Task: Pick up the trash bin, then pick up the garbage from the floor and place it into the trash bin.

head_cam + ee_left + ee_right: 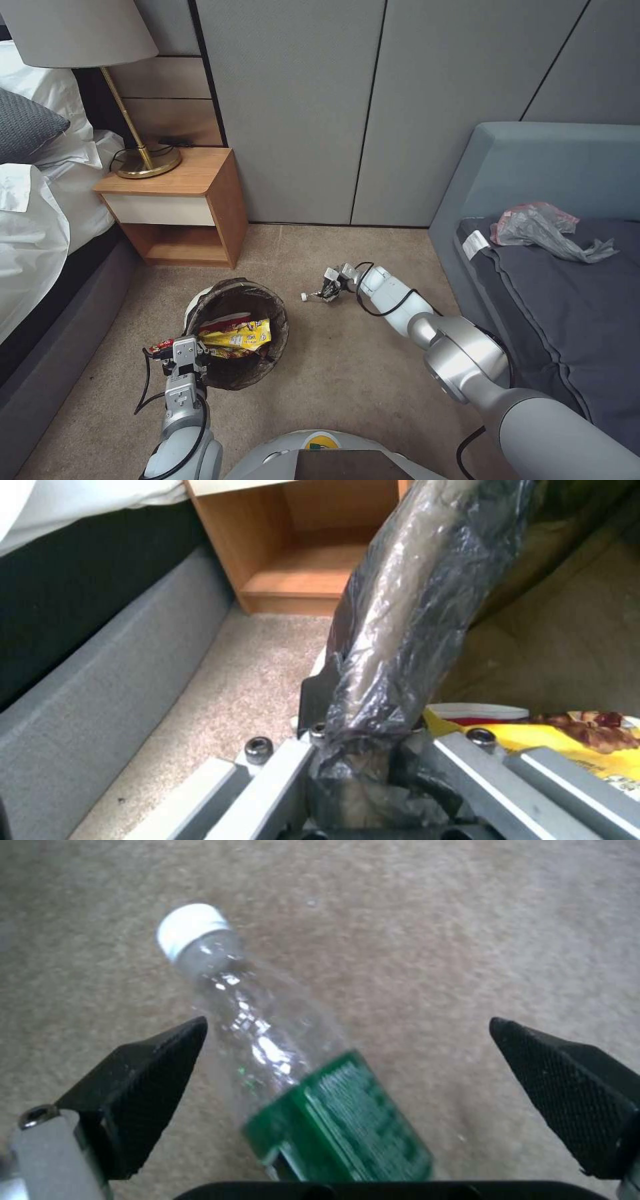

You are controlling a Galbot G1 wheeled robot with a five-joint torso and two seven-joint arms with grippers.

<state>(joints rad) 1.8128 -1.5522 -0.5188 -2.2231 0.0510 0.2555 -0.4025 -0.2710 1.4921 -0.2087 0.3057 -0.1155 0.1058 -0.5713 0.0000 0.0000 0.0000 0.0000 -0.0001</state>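
Observation:
The trash bin (237, 327), a white bucket lined with a dark bag, is on my left over the carpet. Yellow and red snack wrappers (237, 337) lie inside it. My left gripper (183, 353) is shut on its near rim; in the left wrist view the gripper (363, 750) clamps the bag-covered rim (413, 605), with a yellow wrapper (587, 745) beside it. A clear bottle (293, 1055) with a green label and white cap lies on the carpet. My right gripper (347, 1060) stands open around it, and its pads (160, 1080) do not touch it. In the head view that gripper (327, 287) hangs low over the bottle (308, 296).
A wooden nightstand (180, 207) with a brass lamp (143, 160) stands behind the bin, next to a bed (40, 220) on the left. A grey-blue sofa (533, 267) with a crumpled plastic bag (547, 230) bounds the right. Open carpet lies between bin and bottle.

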